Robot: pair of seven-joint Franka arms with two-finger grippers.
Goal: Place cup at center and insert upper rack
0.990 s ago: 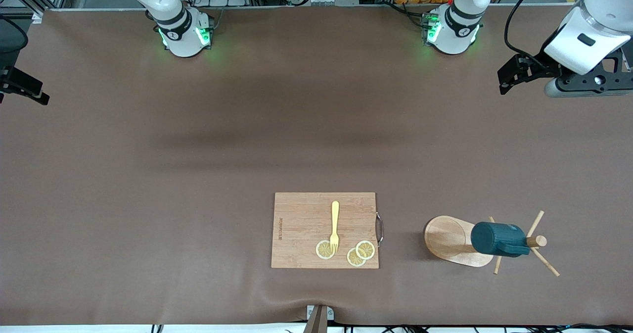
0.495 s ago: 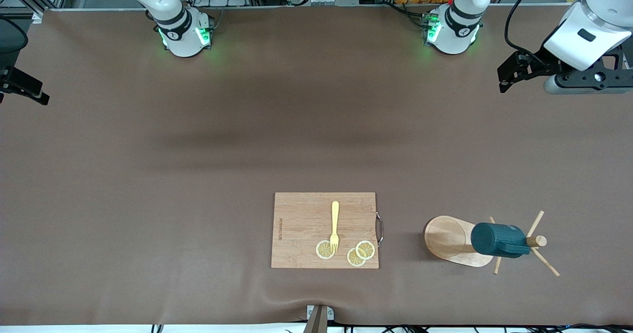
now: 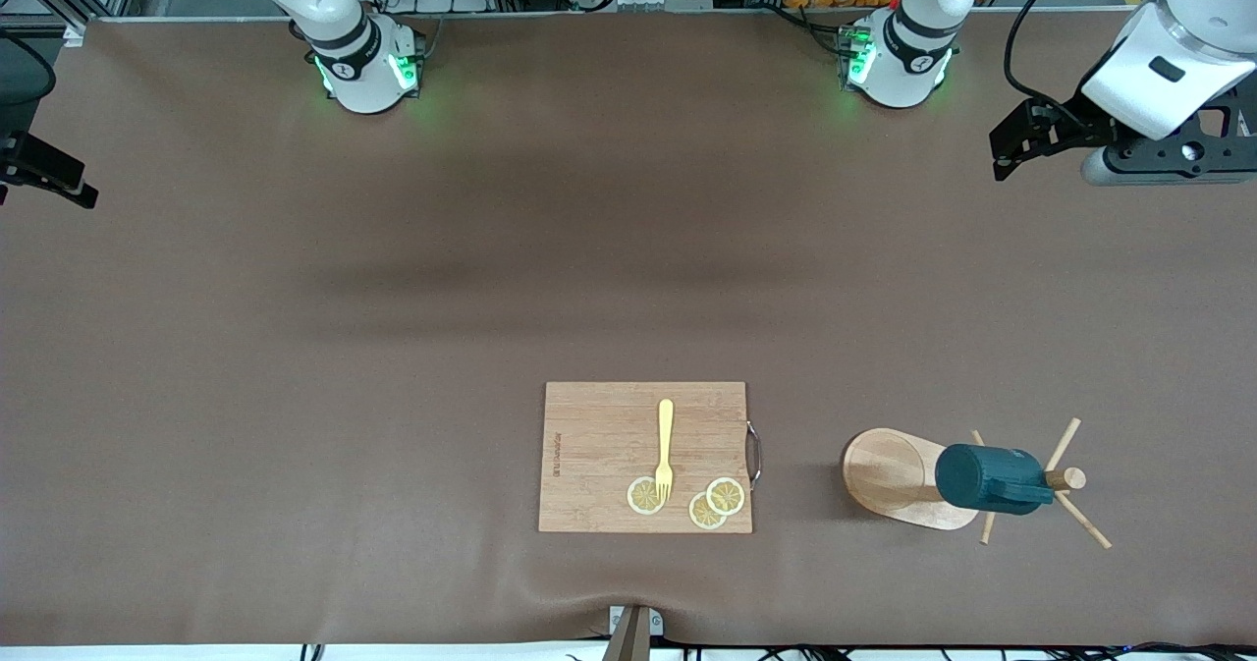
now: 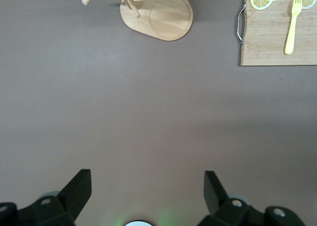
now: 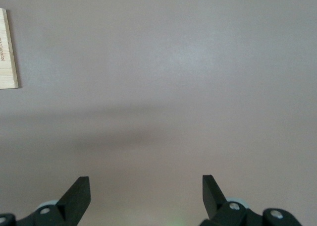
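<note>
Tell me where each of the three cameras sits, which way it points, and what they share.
Front view: high, facing both bases, looking down on the table, the cup on the upper rack, and the left gripper.
Left wrist view: above the table, looking down past its open fingers at the rack and cutting board.
Right wrist view: looking down past open fingers at bare table and a board corner.
Shared: the cutting board appears in all three.

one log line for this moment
cup on mug tree | left end effector open, over bare table | right end effector open, waiting
</note>
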